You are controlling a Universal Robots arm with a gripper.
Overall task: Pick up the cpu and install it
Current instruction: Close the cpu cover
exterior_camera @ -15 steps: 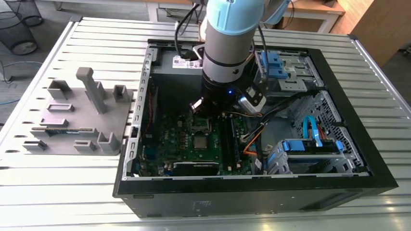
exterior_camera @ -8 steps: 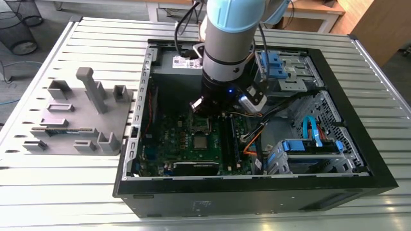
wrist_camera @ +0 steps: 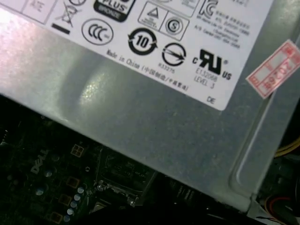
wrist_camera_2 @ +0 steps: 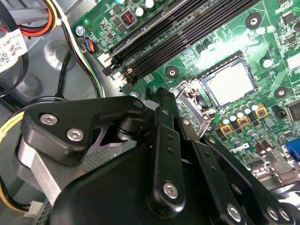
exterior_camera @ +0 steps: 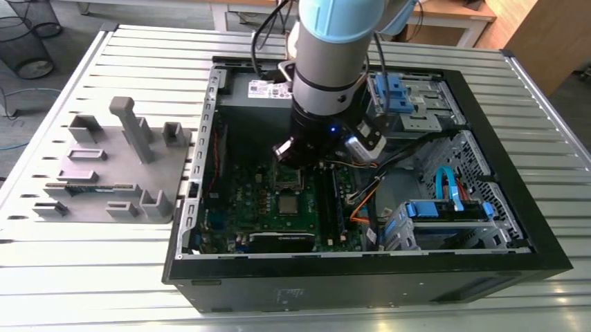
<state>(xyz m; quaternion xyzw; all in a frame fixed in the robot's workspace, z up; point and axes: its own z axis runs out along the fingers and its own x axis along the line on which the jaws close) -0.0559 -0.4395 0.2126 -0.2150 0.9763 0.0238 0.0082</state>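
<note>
1. A black case (exterior_camera: 369,277) lies open on a ribbed metal table (exterior_camera: 93,290); a green motherboard (exterior_camera: 249,207) is held inside it.
2. The cpu (exterior_camera: 289,205), a flat square with a dull silver top, is seated in the socket at the board's middle, as also seen in the second wrist view (wrist_camera_2: 230,83). The hinged silver frame (wrist_camera_2: 190,101) is seen beside it, not over it.
3. In the exterior view the gripper (exterior_camera: 300,159) is hung inside the case at 12 o'clock from the cpu, apart from it. It is pressed together, with nothing in it.
4. Long black memory slots (exterior_camera: 325,200) are set at 3 o'clock from the cpu.
5. A grey moulded fixture (exterior_camera: 111,173) is placed at 9 o'clock from the case.
6. A grey sheet-metal power supply (wrist_camera: 140,122) is labelled in white.
</note>
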